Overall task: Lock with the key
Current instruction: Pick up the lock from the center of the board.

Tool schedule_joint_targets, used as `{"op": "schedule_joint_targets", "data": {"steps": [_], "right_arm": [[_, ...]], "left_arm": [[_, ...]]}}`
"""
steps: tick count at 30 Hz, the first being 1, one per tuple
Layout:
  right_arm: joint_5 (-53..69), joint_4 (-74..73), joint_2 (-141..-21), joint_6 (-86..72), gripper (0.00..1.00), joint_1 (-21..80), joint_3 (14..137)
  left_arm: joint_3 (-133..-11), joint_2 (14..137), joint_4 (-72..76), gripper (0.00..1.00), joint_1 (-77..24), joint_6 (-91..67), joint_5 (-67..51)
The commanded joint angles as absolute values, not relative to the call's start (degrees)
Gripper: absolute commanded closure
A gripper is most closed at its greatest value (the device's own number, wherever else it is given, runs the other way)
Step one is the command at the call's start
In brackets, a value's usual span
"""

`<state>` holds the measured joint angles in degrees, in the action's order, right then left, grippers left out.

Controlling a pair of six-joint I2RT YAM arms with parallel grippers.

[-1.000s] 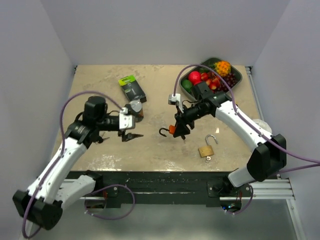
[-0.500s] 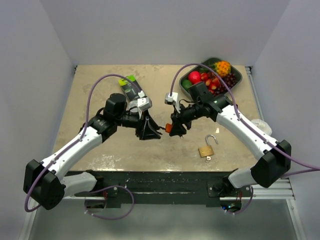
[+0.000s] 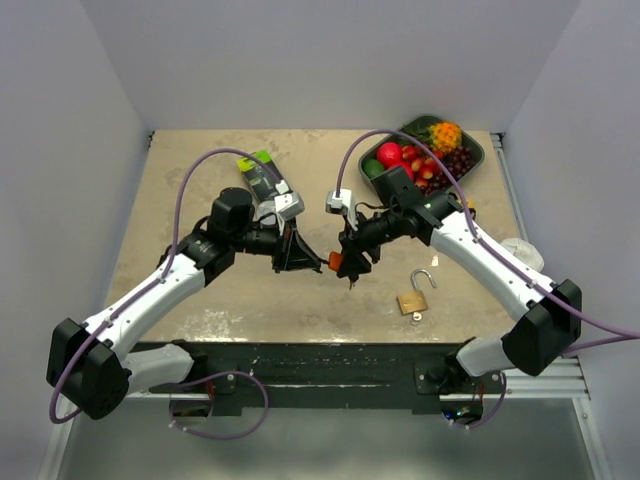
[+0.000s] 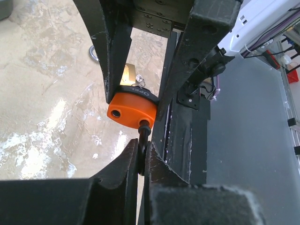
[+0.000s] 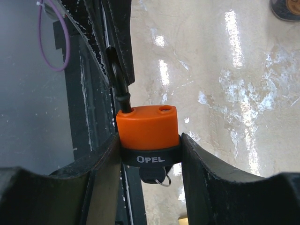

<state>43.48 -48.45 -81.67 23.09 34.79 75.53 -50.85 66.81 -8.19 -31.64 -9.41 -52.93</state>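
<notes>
Both my grippers meet on the orange padlock (image 3: 337, 262), centre frame.
Right gripper (image 3: 347, 259) clamps its body; left gripper (image 4: 142, 154) pinches the black shackle (image 5: 117, 79).

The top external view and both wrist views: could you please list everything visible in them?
orange padlock: one, orange with black shackle, held by both grippers
key: one, dark, in that padlock's base
brass padlock: one, brass, open, on the table, near right
fruit tray: one, dark, far right corner, holding fruit
packet: one, green and black, far centre-left
table: one, beige
left gripper: one, black, shut on the shackle
right gripper: one, black, shut on the padlock body
</notes>
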Motion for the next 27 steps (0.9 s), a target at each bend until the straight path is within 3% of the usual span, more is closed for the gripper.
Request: {"op": "schedule_joint_targets", "data": {"steps": [1,5,6,7,10,18,24,27], "right_arm": [[47.02,-45.62,-79.80,21.89,1.00,35.16,78.66],[48.77,-45.00,-80.42,19.61,0.96,35.24,79.54],[50.35,-45.00,-81.03,18.73,0.53,35.07,79.80],[50.62,-45.61,-81.30,18.63,0.35,34.89,80.85],[52.46,-46.85,-81.48,19.51,0.02,33.14,81.91],[56.86,-39.32,-77.88,20.75,0.01,28.65,77.88],[59.85,-23.40,-75.06,11.52,0.05,29.09,71.28],[59.85,-23.20,-75.15,11.95,0.08,30.49,71.72]], "left_arm": [[-50.98,66.36,-7.12,1.00,-32.26,-9.14,-54.93],[-51.07,66.62,-7.74,1.00,-31.56,-10.63,-56.68],[-50.80,66.53,-6.95,1.00,-30.77,-11.59,-57.73],[-50.28,66.27,-5.46,1.00,-28.67,-14.99,-59.83],[-48.78,64.87,1.82,1.00,-22.88,-21.41,-62.04],[-45.44,62.23,18.70,1.00,-20.83,-35.75,-62.93],[-45.35,60.91,22.50,1.00,-20.83,-40.16,-61.88],[-45.44,60.21,22.59,1.00,-20.92,-40.87,-61.35]]}}
